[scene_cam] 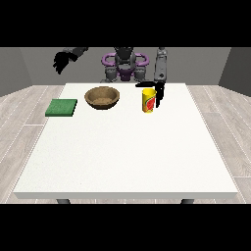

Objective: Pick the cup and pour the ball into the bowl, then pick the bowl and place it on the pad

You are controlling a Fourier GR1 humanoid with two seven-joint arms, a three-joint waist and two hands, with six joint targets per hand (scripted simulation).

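A yellow cup point(148, 101) with a red mark stands upright on the white table point(127, 152), towards the far right. The hand at the view's right point(158, 92) hangs just beside and above the cup's rim, fingers pointing down and spread, not closed round it. A brown wooden bowl point(102, 97) sits left of the cup. A green pad point(62, 107) lies flat at the far left. The hand at the view's left point(61, 61) is raised off the table's far left corner, holding nothing. The ball is hidden.
The robot's torso point(124, 66) stands behind the table's far edge. Bare white tabletop stretches from the objects to the near edge. Grey floor surrounds the table.
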